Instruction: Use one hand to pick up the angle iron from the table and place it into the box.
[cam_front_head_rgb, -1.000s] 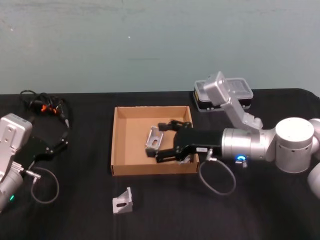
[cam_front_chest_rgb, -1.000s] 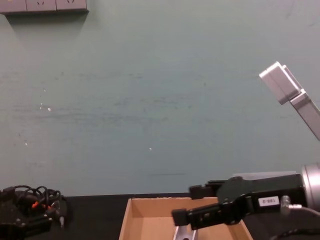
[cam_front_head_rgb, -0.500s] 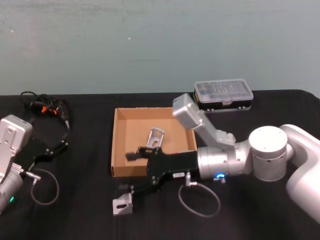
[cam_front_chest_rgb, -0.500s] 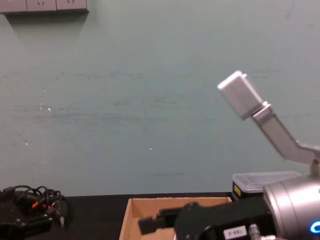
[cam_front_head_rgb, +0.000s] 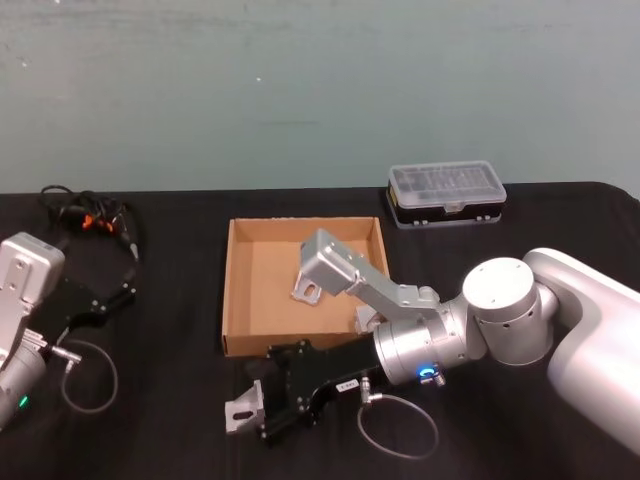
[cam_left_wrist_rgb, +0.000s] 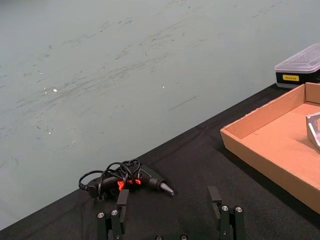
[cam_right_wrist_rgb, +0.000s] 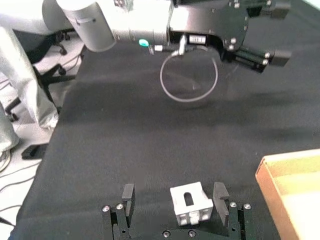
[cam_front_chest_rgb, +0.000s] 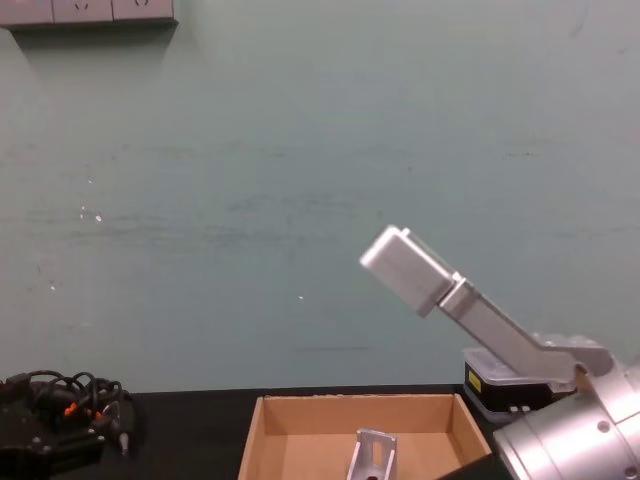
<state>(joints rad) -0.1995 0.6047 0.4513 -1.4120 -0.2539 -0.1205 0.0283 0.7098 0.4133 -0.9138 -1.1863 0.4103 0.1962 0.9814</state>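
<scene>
Right gripper (cam_right_wrist_rgb: 174, 190) spread wide around the angle iron (cam_right_wrist_rgb: 191, 202) on the black table (cam_front_head_rgb: 150, 420), near its front edge, before the box (cam_front_head_rgb: 250, 342); second bracket (cam_front_chest_rgb: 373, 455) inside; left gripper (cam_left_wrist_rgb: 168, 195), fingers apart, at the left edge; teal wall (cam_front_head_rgb: 300, 90) behind.

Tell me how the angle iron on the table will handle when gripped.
The angle iron looks like rigid metal, so probably won't flex. Its smooth faces may slip between the right gripper's open fingers. Small, so likely light.
</scene>
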